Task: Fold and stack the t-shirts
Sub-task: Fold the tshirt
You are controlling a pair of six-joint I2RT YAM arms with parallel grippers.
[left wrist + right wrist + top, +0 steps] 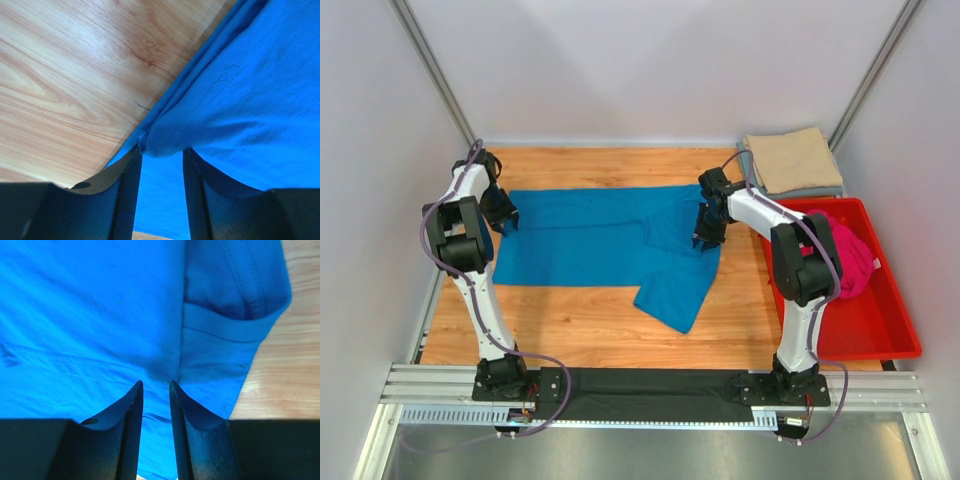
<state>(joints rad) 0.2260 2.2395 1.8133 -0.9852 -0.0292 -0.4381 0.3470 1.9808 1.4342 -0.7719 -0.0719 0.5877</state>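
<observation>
The wooden table (570, 320) filled the space between the walls. Across its middle, the blue t-shirt (585, 240) lay spread flat and lengthwise from left to right, one sleeve (675, 292) trailing toward the near edge. At the right side of the table stood the red bin (868, 322), and in its far half lay the magenta t-shirt (850, 258) in a crumpled heap. Beyond the bin, in the far right corner, we saw the tan t-shirt (792, 158) folded into a neat square. It sat on top of the grey-blue t-shirt (812, 191), of which only a thin edge showed.

The left gripper (161, 152) sat at the blue t-shirt's left edge, just where cloth met bare wood. Its jaws stood partly apart with a gathered fold of the hem bunched between the tips, and creases ran out from that spot, so we took it as pinching the shirt. The right gripper (156, 385) was down on the same shirt's right end, jaws drawn close with only a narrow slot left. A crease ran up to that slot, but we could not tell whether cloth was caught in it. Just beside its tips lay the ribbed collar (225, 329).
</observation>
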